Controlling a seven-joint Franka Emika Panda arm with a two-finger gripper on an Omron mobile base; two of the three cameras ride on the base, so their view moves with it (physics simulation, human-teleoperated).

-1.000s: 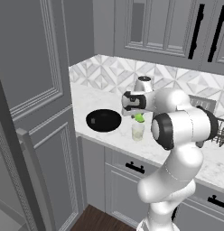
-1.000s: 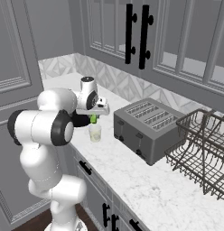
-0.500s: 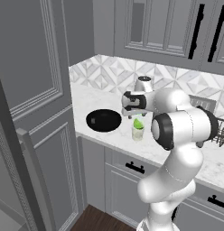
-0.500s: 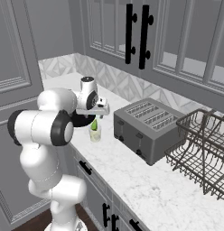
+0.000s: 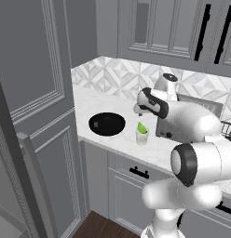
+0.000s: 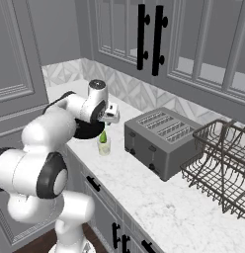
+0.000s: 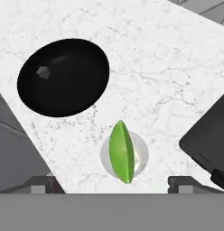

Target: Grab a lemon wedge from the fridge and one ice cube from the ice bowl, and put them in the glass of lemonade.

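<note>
The lemon wedge is a bright green sliver standing on edge inside the glass of lemonade. The glass is on the marble counter, right of the ice bowl. My gripper hovers open directly above the glass, and its fingertips are wide apart and hold nothing. In the base views the gripper hangs just over the wedge. The black ice bowl holds one small ice cube. The fridge door is at the left edge of the left base view.
A dark toaster stands on the counter right of the glass, its corner close to the hand. A wire dish rack is farther right. Wall cabinets hang overhead. A tall grey panelled front bounds the counter's left end.
The jaws have gone from shut on the lemon wedge to wide open. The wedge has dropped from between the fingers into the glass. The arm's elbow has swung lower.
</note>
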